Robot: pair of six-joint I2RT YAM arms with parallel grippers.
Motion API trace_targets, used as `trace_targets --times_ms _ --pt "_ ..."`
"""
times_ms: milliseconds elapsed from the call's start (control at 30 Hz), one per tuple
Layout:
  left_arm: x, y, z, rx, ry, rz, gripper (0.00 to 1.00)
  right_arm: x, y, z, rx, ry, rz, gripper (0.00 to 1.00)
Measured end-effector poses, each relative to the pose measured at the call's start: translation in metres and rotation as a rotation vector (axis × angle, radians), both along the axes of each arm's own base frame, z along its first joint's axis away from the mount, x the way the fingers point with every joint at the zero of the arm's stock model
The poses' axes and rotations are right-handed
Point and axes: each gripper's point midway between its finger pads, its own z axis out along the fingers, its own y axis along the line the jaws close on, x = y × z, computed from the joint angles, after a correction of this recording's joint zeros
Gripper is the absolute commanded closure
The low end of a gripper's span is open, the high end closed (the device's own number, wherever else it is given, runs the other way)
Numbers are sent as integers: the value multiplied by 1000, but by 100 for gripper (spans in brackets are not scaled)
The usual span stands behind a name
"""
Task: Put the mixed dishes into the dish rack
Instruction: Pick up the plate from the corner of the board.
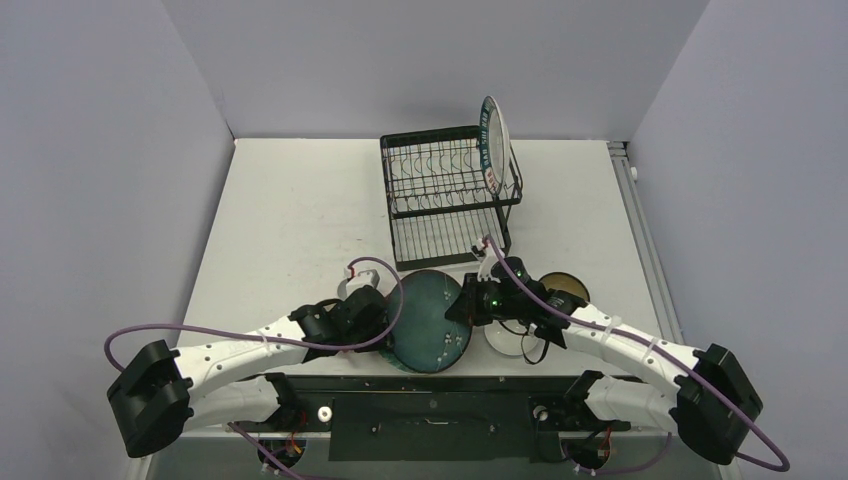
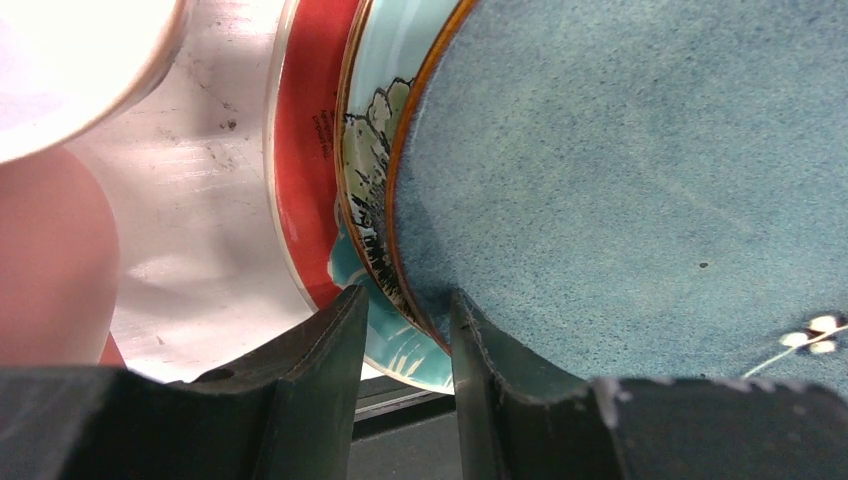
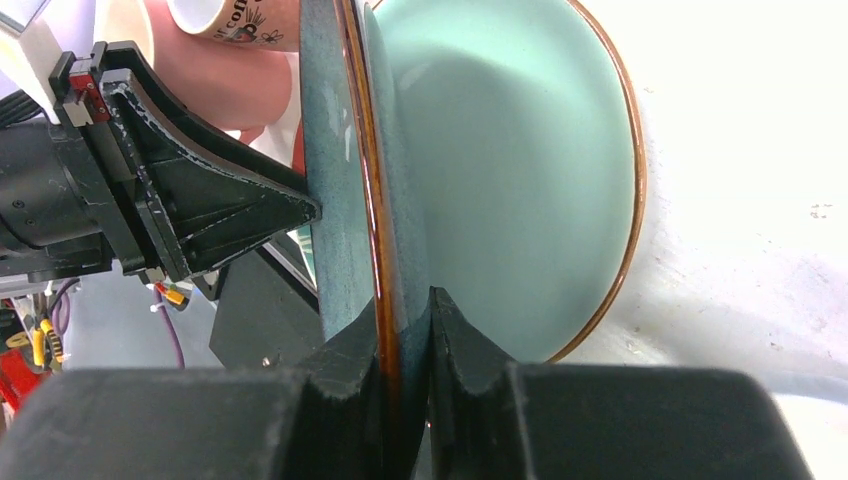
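Teal plate tilted on edge, near side of dish rack; right tool pinches rim, left tool spread at opposite rim; rack straight beyond plate.

A robotics lab bench: a white table boxed in by plain pale-grey walls on the left, far and right. At the near edge, a left arm and a right arm, white with black joints, are bolted to a black rail and trail purple cables. The household items include a wire dish rack at the far side and a teal plate between the arms.
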Motion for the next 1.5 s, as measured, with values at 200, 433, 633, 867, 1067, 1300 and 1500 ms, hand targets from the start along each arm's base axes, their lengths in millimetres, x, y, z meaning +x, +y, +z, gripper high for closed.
trace_targets --times_ms 200,433,633,867,1067,1300,1500 --pt "0 0 1 -2 -1 0 66 0 -5 3 -19 -1 -13 100" --pt "-1 2 0 7 2 1 64 -1 -11 7 -48 -12 -14 100" --pt "0 2 1 5 -6 4 59 0 -22 13 -107 -44 -15 100" --pt "0 3 4 0 -11 2 54 -2 -34 18 -158 -60 -19 100" --pt "-3 8 8 20 -7 -11 49 -3 -42 25 -191 -77 -23 100" --pt "-3 10 29 14 -37 -38 41 -1 -46 45 -186 -111 -34 100" --pt "1 6 56 -1 -82 -78 35 1 -49 63 -194 -133 -40 100"
